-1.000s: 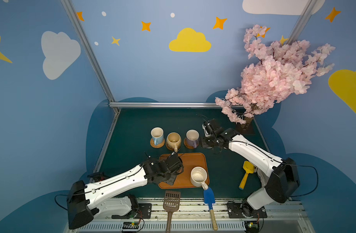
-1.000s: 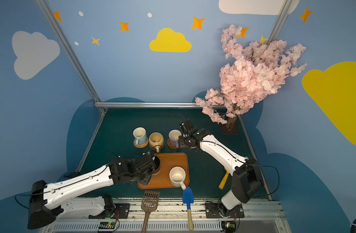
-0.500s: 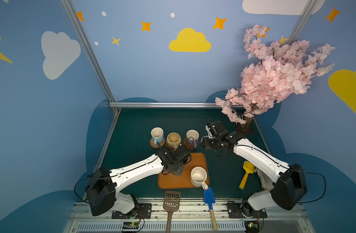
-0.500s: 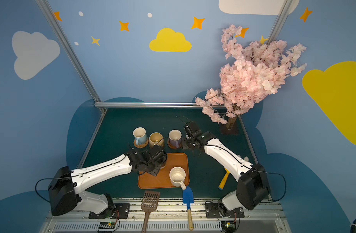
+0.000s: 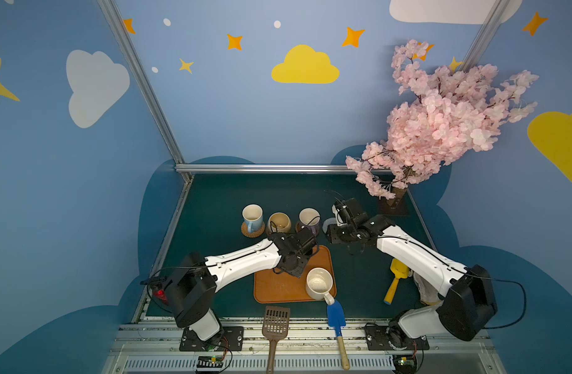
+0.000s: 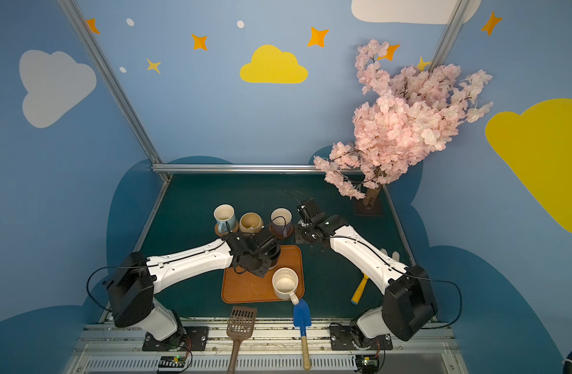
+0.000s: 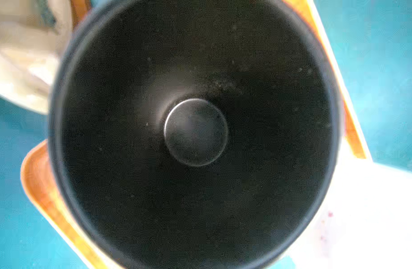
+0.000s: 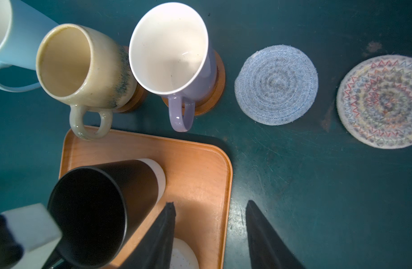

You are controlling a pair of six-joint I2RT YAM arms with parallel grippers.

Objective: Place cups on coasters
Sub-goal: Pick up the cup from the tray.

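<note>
Left gripper (image 5: pixel 302 244), pressed together, pinches the black mug (image 8: pixel 102 205), apparently by its handle, keeping it upright over the orange tray (image 8: pixel 195 163), likely bound for the bare rope coaster (image 8: pixel 276 85) beside the lavender mug (image 8: pixel 172 53); right gripper (image 8: pixel 209 203) hangs spread and empty nearby

Three mugs (image 5: pixel 279 222) stand on coasters (image 5: pixel 253 230) behind the tray (image 5: pixel 278 288).

The green worktop (image 5: pixel 229 194) holds an orange tray (image 5: pixel 275 288) near its front edge, coasters (image 8: pixel 276 85) behind it, and a yellow scoop (image 5: pixel 396 273) near its right edge.
</note>
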